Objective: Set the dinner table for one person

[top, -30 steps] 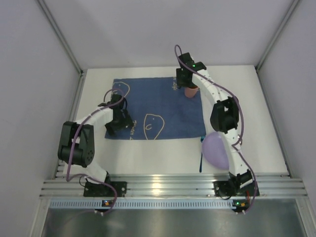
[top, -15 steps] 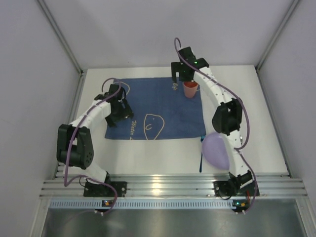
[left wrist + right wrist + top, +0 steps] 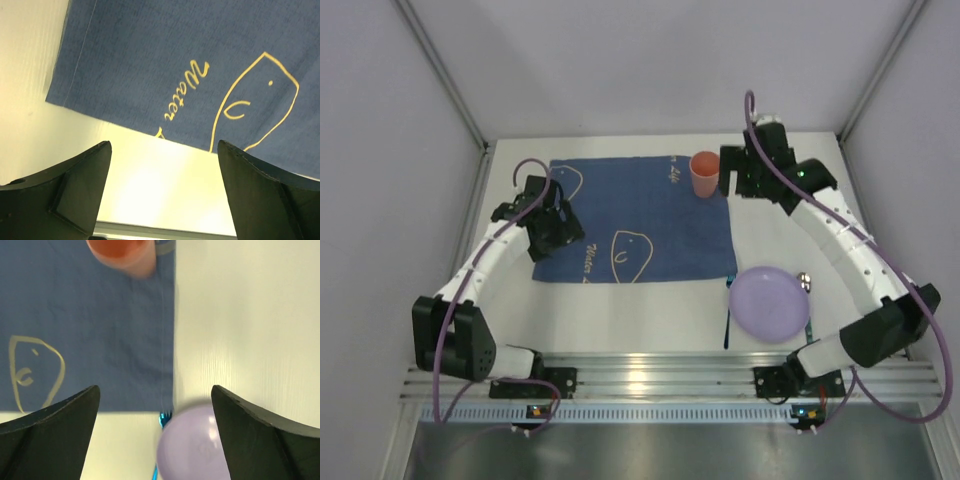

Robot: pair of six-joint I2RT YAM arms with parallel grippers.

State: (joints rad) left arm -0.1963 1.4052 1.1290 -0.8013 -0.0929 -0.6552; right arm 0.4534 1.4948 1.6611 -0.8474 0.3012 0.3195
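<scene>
The small orange plastic cup (image 3: 704, 174) stood upper centre, step looked done; my right pincer (image 3: 155, 390) and left pincer (image 3: 163, 147) gaped empty. Next, probably the round lilac plate (image 3: 770, 303).

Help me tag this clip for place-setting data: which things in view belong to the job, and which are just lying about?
Belongs to the job: dinner table; blue mat; orange cup on the mat; purple plate; blue-handled utensil beside the plate; small shiny piece by the plate, too small to identify.

Just there: metal rail along the near edge; grey walls.
</scene>
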